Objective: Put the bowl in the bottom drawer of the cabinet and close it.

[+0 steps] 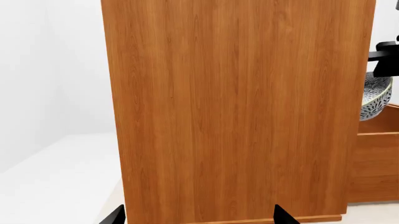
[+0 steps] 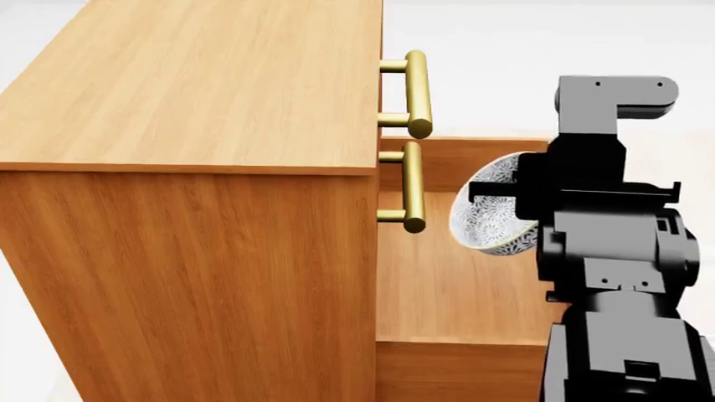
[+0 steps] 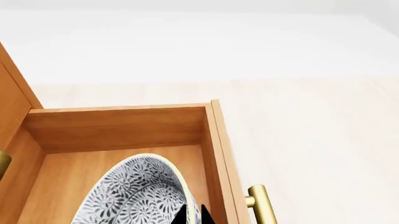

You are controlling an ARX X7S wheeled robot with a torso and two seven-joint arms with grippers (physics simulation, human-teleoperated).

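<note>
over the open bottom drawer (image 3: 124, 126), right hand (image 2: 525, 201) grips tilted bowl (image 2: 491, 213).

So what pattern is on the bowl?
White with a fine grey-blue floral pattern on the bowl; clearest in the right wrist view.

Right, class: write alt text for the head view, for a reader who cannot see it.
The right gripper holds a patterned white bowl, tipped on its side, above the open bottom drawer of a honey-brown wooden cabinet. Two brass handles of the closed upper drawers project beside the bowl. The black right arm fills the view's right side.
</note>
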